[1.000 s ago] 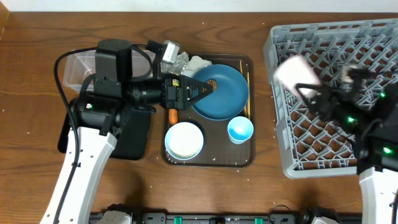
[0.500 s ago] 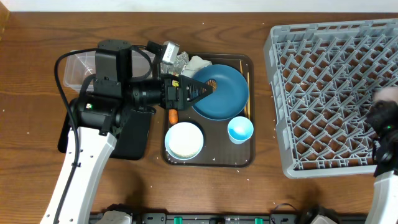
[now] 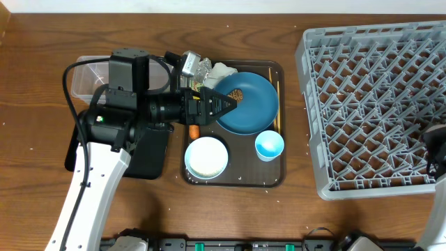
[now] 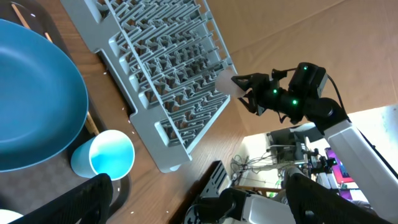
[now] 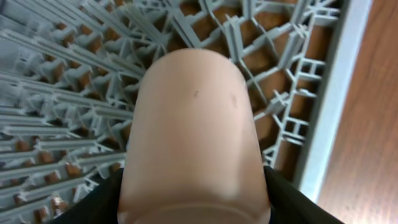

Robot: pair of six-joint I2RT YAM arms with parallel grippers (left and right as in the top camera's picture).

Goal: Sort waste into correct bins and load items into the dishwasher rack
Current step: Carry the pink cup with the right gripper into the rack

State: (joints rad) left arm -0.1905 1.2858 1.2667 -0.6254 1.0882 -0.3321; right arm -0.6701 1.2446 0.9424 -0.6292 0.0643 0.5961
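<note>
One cup decides the coming move. The right pincer (image 5: 193, 210) pinches the pink cup (image 5: 193, 130), with a black finger on each side of its near end. The cup's long axis runs straight out from the pincer, and its rounded far end points at the lattice of the dishwasher rack (image 5: 329, 93). The rack lies directly beyond the cup, so the cup probably only needs to go down between the pegs; whether it touches them already cannot be told. The rack's rim passes just beside the cup on the right of the wrist view, and beyond it is the bare wooden surface (image 5: 373, 124). A drift to that side could set the cup on the rim.

The left pincer (image 3: 233, 102), its fingers spread, hovers well apart from the rack, over the dark brown serving tray (image 3: 237, 183) at the edge of the blue plate (image 3: 254, 104). The light-blue cup (image 3: 269, 145) and the white bowl (image 3: 206, 156) stand on the same tray. The right arm is the nearer one to the rack, and nothing stands between cup and pegs.
</note>
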